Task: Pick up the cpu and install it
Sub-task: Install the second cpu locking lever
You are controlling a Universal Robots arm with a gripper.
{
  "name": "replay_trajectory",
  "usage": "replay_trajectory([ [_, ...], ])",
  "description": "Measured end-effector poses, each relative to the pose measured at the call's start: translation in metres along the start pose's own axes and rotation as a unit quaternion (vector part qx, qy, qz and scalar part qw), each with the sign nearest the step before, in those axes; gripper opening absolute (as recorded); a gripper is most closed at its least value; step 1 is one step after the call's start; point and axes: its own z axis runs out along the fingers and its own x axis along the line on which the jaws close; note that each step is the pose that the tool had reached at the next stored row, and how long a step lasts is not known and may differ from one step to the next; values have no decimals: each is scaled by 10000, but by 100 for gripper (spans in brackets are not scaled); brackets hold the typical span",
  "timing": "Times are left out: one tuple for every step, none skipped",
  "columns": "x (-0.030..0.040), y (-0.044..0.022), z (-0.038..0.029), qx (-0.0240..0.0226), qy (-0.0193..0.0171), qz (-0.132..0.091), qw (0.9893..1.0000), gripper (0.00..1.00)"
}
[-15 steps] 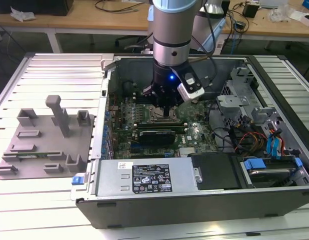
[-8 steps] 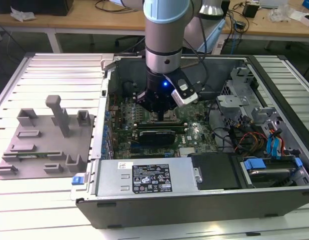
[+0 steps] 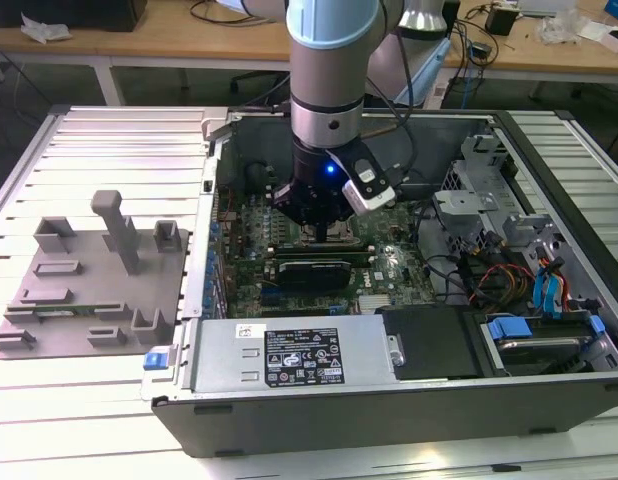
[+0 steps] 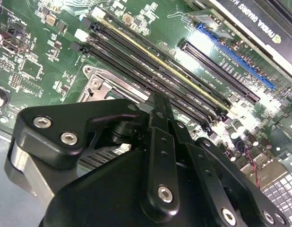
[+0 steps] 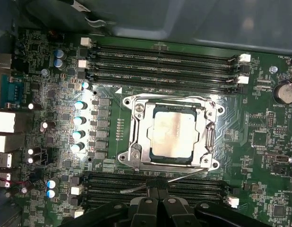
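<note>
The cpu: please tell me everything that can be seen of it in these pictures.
In the first wrist view the cpu is a flat square chip with a pale, silvery metal top that looks dull and slightly smudged. It lies level inside the socket on the green motherboard, with the socket's metal frame around its edges. The gripper is apart from it, beside the socket, not touching it.

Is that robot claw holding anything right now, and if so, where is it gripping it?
Nothing that I can see. The cpu lies in the socket on the motherboard, and the gripper sits beside it, off the chip.
</note>
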Motion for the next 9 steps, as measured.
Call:
replay_trajectory([
  [1,0,6,0,0,-1,10000,11],
  [1,0,13,0,0,-4,10000,11],
  [1,0,16,0,1,-7,10000,11],
  [2,0,20,0,0,-9,10000,11],
  [3,0,25,1,1,-11,10000,11],
  [5,0,30,0,0,-11,10000,11],
  [9,1,33,0,0,-11,10000,11],
  [15,1,38,0,0,-10,10000,11],
  [36,3,41,-1,0,-11,10000,11],
])
